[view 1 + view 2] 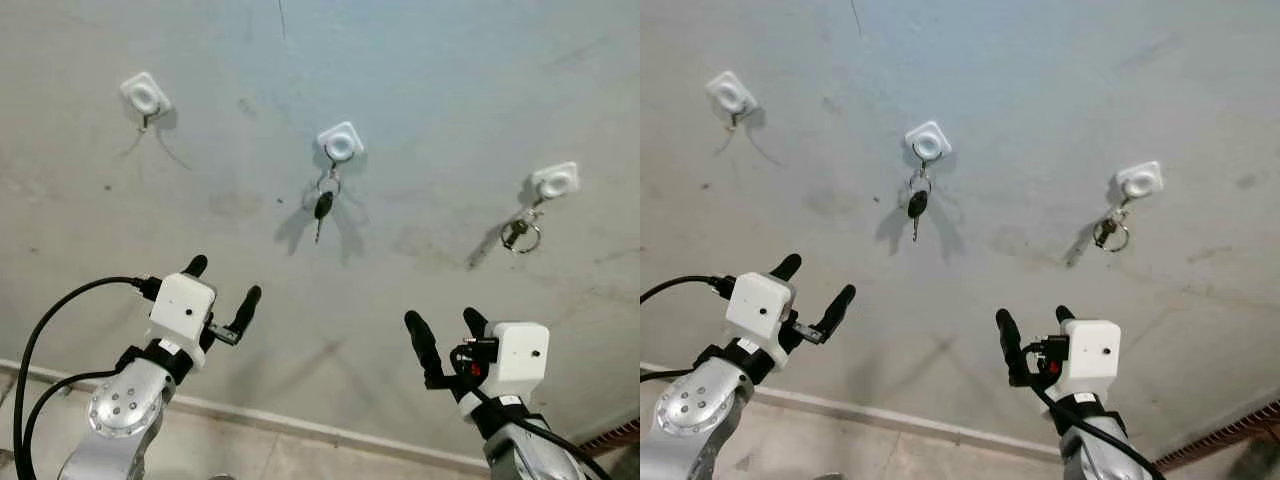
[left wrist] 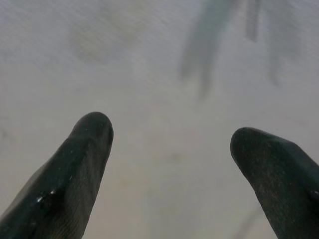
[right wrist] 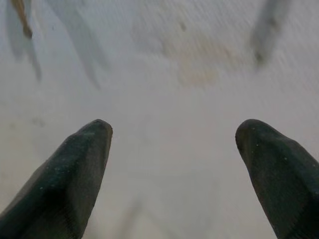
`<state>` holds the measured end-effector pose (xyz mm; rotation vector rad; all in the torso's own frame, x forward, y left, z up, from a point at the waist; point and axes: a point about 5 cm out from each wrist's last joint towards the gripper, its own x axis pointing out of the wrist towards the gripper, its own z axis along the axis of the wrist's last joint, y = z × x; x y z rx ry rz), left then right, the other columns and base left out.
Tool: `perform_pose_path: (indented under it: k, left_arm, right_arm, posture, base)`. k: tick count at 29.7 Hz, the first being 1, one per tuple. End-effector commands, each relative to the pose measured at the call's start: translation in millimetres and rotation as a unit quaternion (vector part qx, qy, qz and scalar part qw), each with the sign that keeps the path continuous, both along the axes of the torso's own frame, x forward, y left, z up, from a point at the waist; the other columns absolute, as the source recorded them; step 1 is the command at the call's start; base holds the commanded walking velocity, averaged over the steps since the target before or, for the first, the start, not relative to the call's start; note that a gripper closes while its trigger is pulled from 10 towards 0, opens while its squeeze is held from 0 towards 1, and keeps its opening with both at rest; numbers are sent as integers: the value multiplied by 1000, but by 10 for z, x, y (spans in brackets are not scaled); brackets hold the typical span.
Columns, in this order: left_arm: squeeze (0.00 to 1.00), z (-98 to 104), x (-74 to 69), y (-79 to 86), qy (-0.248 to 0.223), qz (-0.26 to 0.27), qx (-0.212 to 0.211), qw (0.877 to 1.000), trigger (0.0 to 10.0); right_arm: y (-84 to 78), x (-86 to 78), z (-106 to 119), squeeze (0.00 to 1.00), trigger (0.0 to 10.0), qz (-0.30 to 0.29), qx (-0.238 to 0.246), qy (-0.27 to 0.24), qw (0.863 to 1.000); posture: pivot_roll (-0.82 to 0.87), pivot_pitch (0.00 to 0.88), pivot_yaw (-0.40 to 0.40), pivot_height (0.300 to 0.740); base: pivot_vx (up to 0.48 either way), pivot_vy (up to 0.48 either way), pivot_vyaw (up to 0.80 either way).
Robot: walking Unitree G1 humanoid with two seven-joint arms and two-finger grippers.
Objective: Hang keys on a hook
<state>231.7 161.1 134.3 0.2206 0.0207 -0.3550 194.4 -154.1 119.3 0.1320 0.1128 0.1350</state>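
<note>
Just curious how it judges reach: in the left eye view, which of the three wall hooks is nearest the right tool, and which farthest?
1. Right hook, holding a key ring, above the right tool.
2. Middle hook, with the black key.
3. Left hook, far side.

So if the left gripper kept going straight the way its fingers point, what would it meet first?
Most likely bare wall: the open left gripper aims at plain plaster below the hanging key, though the depth is unclear.

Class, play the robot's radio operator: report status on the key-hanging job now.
Left gripper and right gripper open, empty, below the hooks. Black key hangs on middle hook; key ring on right hook. Left hook bare.
</note>
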Motion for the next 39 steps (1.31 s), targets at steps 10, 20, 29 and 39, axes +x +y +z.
perform_pose_path:
  k: [10, 20, 29, 39]
  left_arm:
    - [0, 0, 28, -64, 4, -21, -1, 1000, 10000]
    - [0, -11, 46, -105, 6, -34, 0, 999, 10000]
    - [0, 1, 84, -126, 11, -32, -20, 999, 10000]
    - [0, -3, 108, -151, 20, -39, -29, 999, 10000]
  right_arm:
    - [-114, 41, -13, 0, 10000, -9, -65, -11, 998]
    - [-398, 217, 60, 0, 10000, -23, -105, -28, 994]
    - [-273, 212, -29, 0, 10000, -16, -62, -3, 998]
    - [-271, 234, -39, 0, 10000, -20, -61, 0, 998]
  posture:
    - [168, 22, -98, 740]
    - [164, 16, -97, 740]
    - [167, 13, -95, 740]
    - [161, 9, -94, 740]
  base:
    - [-253, 0, 0]
    - [0, 0, 0]
    - [0, 0, 0]
    - [0, 0, -800]
